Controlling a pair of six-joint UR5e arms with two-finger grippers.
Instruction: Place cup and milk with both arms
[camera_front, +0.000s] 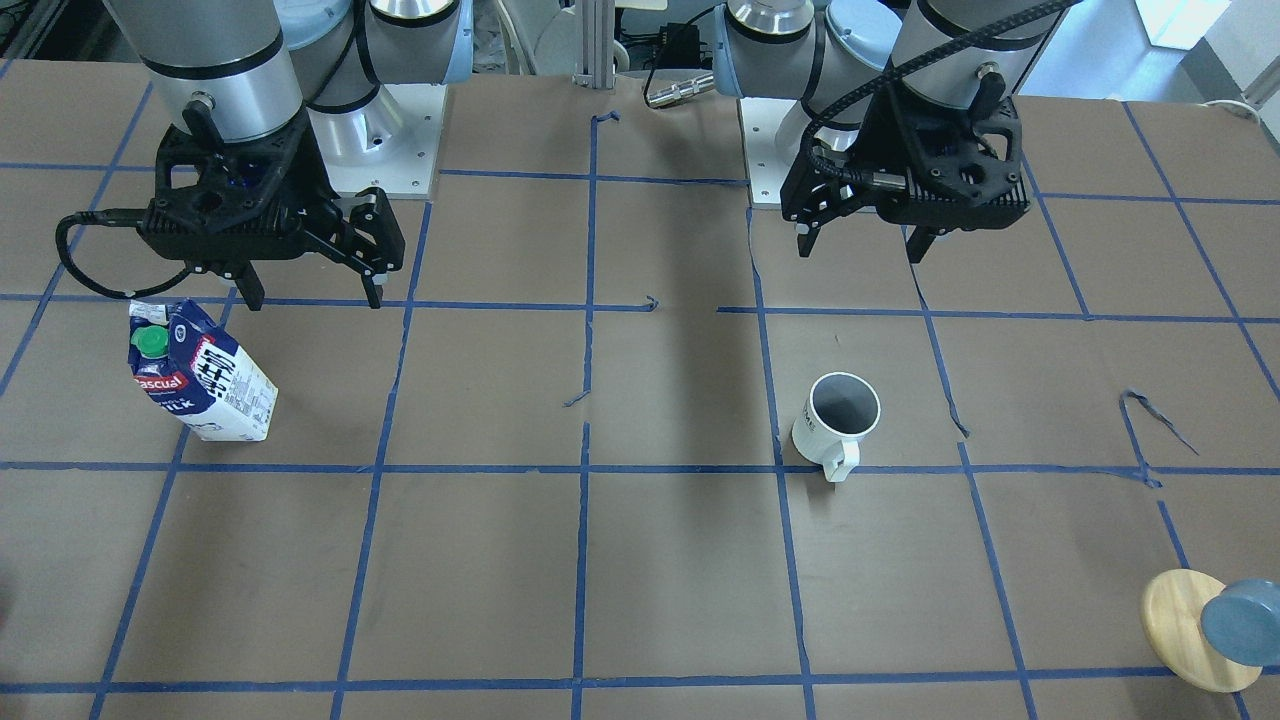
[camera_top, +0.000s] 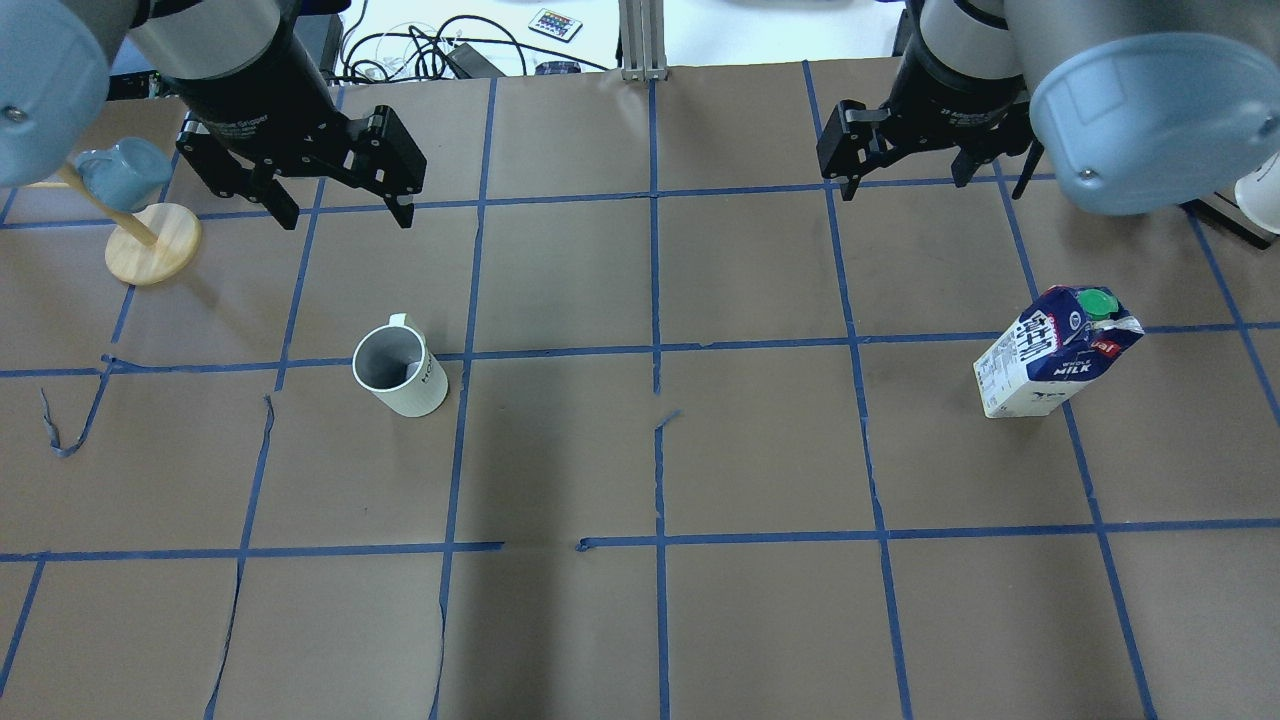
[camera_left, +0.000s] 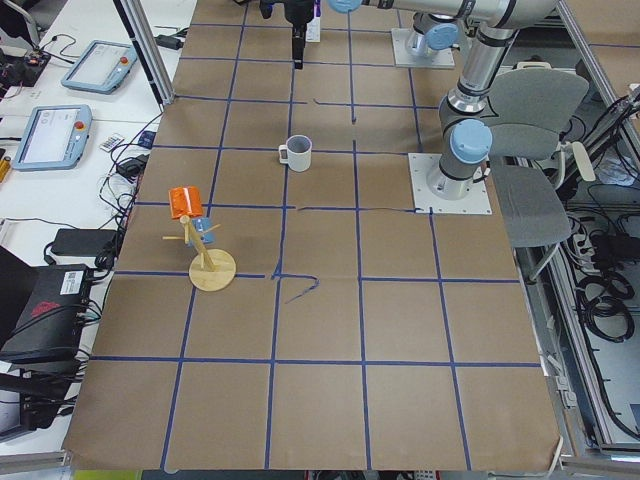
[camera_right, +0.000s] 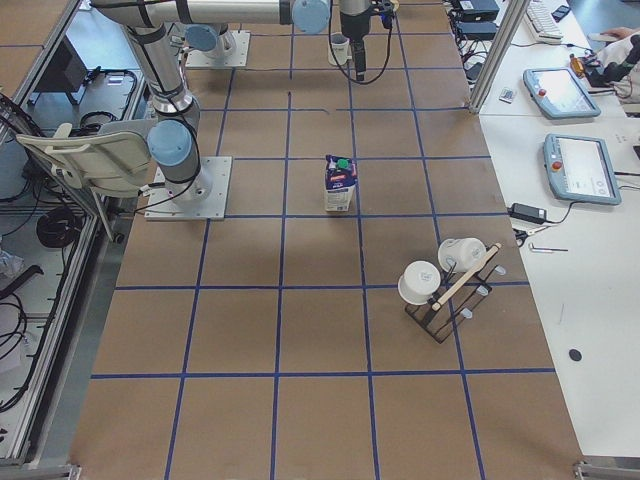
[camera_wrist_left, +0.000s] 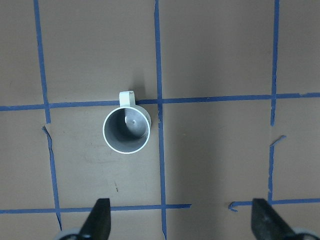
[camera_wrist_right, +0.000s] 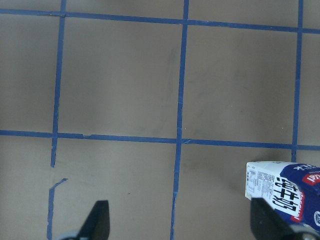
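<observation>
The cup (camera_top: 400, 372) is a white mug with a dark grey inside, standing upright on the brown table; it also shows in the front view (camera_front: 840, 415) and the left wrist view (camera_wrist_left: 126, 131). My left gripper (camera_top: 345, 220) is open and empty, high above the table and back from the cup. The milk (camera_top: 1055, 355), a blue and white carton with a green cap, stands upright on the other side of the table, also in the front view (camera_front: 200, 375) and at the right wrist view's lower right corner (camera_wrist_right: 282, 192). My right gripper (camera_top: 905, 188) is open and empty, above and behind the milk.
A wooden-disc mug tree (camera_top: 150, 245) with a blue-grey cup (camera_top: 125, 172) stands at the table's far edge on my left side. A black rack with white cups (camera_right: 440, 285) stands off my right end. Blue tape lines (camera_top: 655, 350) grid the brown table cover.
</observation>
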